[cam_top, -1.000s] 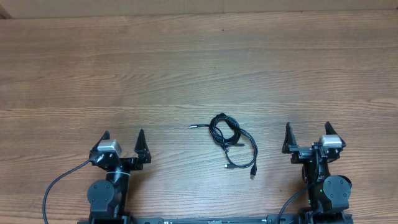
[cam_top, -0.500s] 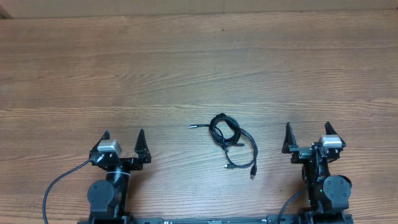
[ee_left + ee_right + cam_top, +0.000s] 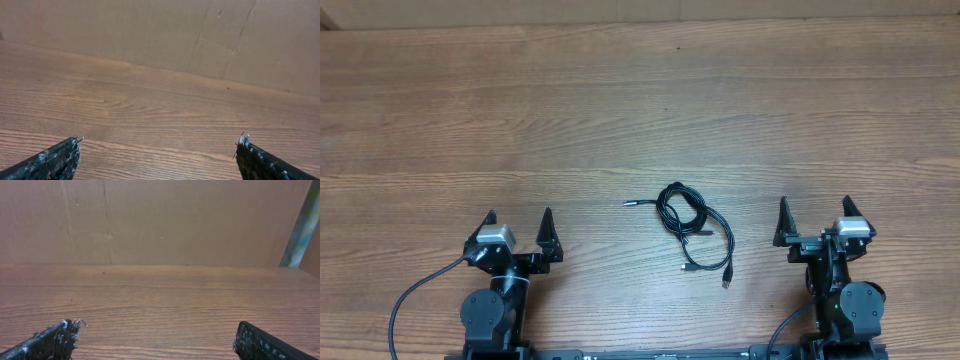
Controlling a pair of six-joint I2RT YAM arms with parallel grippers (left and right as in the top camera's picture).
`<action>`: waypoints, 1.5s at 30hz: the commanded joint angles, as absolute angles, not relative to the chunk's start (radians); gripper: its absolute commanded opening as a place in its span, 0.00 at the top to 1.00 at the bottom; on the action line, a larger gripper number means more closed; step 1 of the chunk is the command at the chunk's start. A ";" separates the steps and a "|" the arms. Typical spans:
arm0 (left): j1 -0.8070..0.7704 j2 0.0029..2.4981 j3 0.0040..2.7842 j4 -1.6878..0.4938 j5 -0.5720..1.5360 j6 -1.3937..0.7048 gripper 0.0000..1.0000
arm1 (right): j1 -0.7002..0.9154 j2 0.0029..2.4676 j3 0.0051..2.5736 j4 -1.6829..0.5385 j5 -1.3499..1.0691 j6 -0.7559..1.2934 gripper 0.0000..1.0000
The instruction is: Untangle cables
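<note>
Toward the near middle of the wooden worktop, the cables lay as thin black cords tangled in one small bundle, with loose plug ends trailing out to the left and toward the near edge. The left tool and the right tool sat on either side of the bundle, both with jaws spread wide, holding nothing and well apart from the cords.

Grippers: two, the left gripper and the right gripper. Fingers: two apiece, four in all. Cables: one tangled bundle, cord count unclear. Plug ends sticking out: four. Table: one.
</note>
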State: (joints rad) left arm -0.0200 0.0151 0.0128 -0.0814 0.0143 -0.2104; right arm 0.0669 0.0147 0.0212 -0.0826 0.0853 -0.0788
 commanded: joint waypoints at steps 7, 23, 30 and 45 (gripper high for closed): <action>-0.028 0.004 0.006 -0.079 0.018 -0.224 0.00 | 0.071 0.003 0.009 -0.076 0.084 -0.080 0.00; -0.027 0.005 0.007 -0.079 0.043 -0.232 0.01 | 0.071 0.003 0.009 -0.075 0.084 -0.080 0.00; -0.027 0.006 0.012 -0.089 0.035 -0.232 0.01 | 0.071 0.003 0.009 -0.076 0.084 -0.080 0.00; -0.027 0.007 0.147 -0.192 0.018 -0.100 0.00 | 0.071 0.003 0.009 -0.076 0.084 -0.080 0.00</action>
State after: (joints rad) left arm -0.0200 0.0151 0.0860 -0.1947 0.0216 -0.1493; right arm 0.0669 0.0147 0.0212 -0.0822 0.0853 -0.0788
